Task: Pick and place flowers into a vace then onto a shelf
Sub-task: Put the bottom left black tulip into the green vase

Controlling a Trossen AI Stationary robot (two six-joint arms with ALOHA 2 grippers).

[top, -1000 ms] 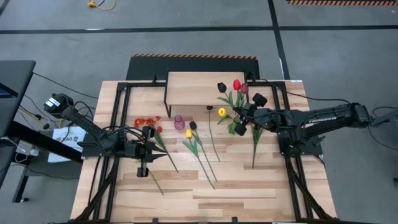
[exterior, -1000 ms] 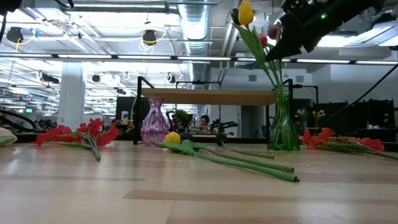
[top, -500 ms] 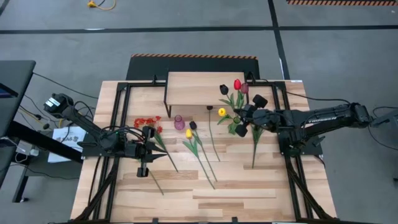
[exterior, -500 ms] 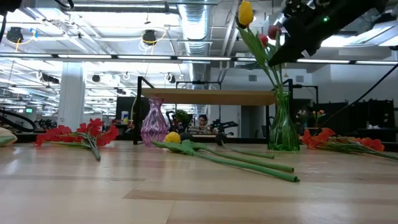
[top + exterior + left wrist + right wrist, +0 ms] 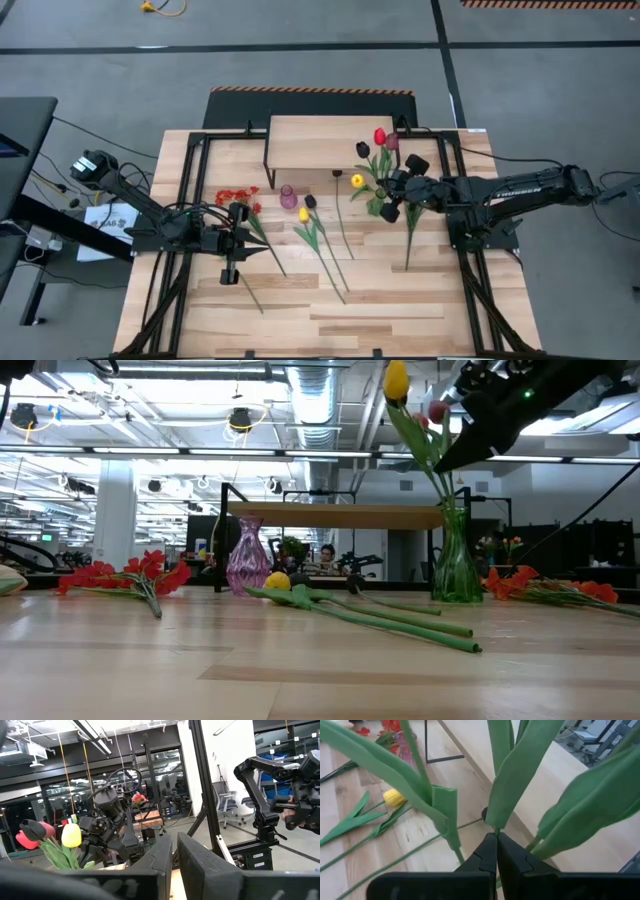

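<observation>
flowers upright in vase, heads up

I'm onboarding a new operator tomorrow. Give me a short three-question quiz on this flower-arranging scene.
1. True or false: the green glass vase stands on the shelf.
2. Which vase holds no flowers? A) the green one B) the pink vase
3. Fill in: the right gripper is shut on a flower ____.

Key: 1 false, it stands on the table. 2 B. 3 stem. The left gripper waits, shut, high over the table's left side.
</observation>
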